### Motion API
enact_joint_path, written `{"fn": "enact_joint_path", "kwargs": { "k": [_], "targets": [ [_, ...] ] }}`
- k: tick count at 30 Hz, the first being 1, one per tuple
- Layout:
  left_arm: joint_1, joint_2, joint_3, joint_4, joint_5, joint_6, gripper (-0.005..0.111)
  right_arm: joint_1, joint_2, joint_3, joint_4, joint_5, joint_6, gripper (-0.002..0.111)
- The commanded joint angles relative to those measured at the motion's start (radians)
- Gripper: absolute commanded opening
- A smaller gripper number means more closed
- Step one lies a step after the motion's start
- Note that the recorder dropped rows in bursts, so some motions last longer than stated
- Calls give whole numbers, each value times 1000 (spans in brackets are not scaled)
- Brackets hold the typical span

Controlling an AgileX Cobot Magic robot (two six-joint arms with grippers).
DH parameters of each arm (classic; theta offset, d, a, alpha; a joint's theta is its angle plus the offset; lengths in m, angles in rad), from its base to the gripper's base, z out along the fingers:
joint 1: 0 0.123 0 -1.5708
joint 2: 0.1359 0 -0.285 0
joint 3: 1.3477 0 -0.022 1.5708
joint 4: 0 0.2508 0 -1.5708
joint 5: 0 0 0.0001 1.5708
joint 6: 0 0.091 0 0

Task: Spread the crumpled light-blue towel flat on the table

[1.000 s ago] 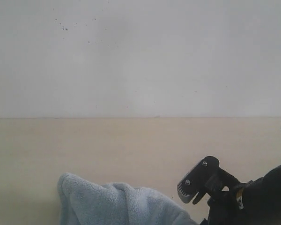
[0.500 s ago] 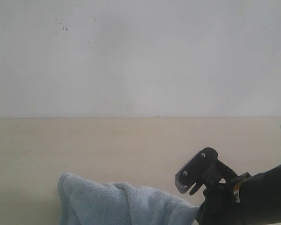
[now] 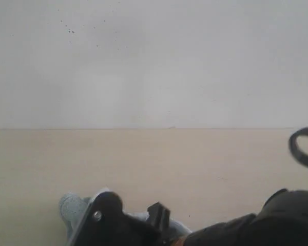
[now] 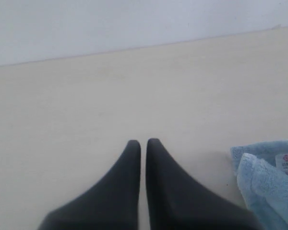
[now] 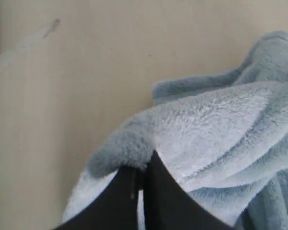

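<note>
Closest to me, my right claw (image 5: pixel 143 165) has its two fingers drawn almost together, with only a thin slit between them. The tips are tucked in at a raised fold of the towel (image 5: pixel 216 129). It reads to me as a pinch on that fold, though I cannot see cloth inside the slit itself. Around the tips the towel is heaped in thick rolls, one layer over another, so none of it lies flat there.

In the outside camera that arm reaches across from the right and covers most of the heap. A rounded blue bump shows just beyond the claw, low on the left side of that view, and a little more of the towel shows behind the claw and to its right.

My left claw (image 4: pixel 143 143) is also narrow, fingers nearly touching, and it holds nothing. It hangs over bare table (image 4: pixel 86 105), with the towel off to one side and apart from it. From there I can see a folded corner of the towel with the small white label (image 4: pixel 286 160) facing up.

Beyond the heap the pale wood runs wide to the white wall (image 3: pixel 154 61).

My judgement is that the job has barely started. The towel is bunched at the near edge, one fold is perhaps gripped, and nothing is spread. What remains is to draw that fold out, get a second hold, probably at the labelled corner, and pull the cloth open across the table.
</note>
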Motion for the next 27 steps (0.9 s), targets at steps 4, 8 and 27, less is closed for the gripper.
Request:
{"fn": "enact_joint_path", "kwargs": {
  "k": [4, 8, 27],
  "targets": [
    [5, -28, 7, -16, 70, -9, 4, 47, 145, -2, 10, -99, -9, 4],
    [-13, -28, 36, -76, 40, 76, 4, 47, 166, -10, 10, -75, 4, 28],
    [-402, -28, 130, -430, 183, 801, 21, -387, -92, -90, -149, 50, 340, 58]
  ]
}}
